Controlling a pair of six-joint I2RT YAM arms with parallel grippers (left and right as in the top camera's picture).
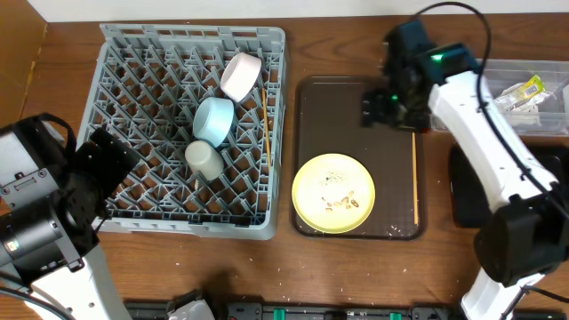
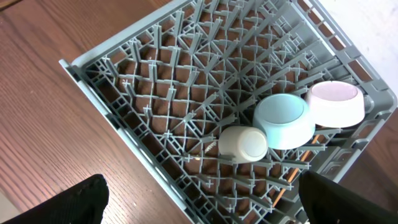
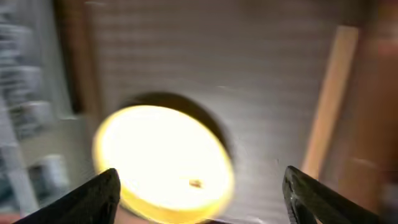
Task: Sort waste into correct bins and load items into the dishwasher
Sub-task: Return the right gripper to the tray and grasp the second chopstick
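Observation:
The grey dish rack (image 1: 142, 80) holds the pink bowl (image 1: 240, 76), the light blue bowl (image 1: 213, 120), the pale cup (image 1: 203, 158) and one chopstick (image 1: 265, 124). The yellow plate (image 1: 333, 193), with a few scraps on it, lies on the brown tray (image 1: 307, 116) beside a second chopstick (image 1: 414, 178). My left gripper (image 1: 105, 162) is open and empty over the rack's near left corner (image 2: 202, 208). My right gripper (image 1: 382, 107) is open and empty above the tray's far right part, with the blurred plate (image 3: 161, 162) below it. The green-yellow wrapper (image 1: 524, 91) lies in the clear tub (image 1: 498, 69).
The black bin (image 1: 462, 191) sits right of the tray, mostly hidden under my right arm. Pale crumpled material lies by the wrapper in the tub. The left wrist view shows the cup (image 2: 242, 143), blue bowl (image 2: 283, 118) and pink bowl (image 2: 336, 102) in a row.

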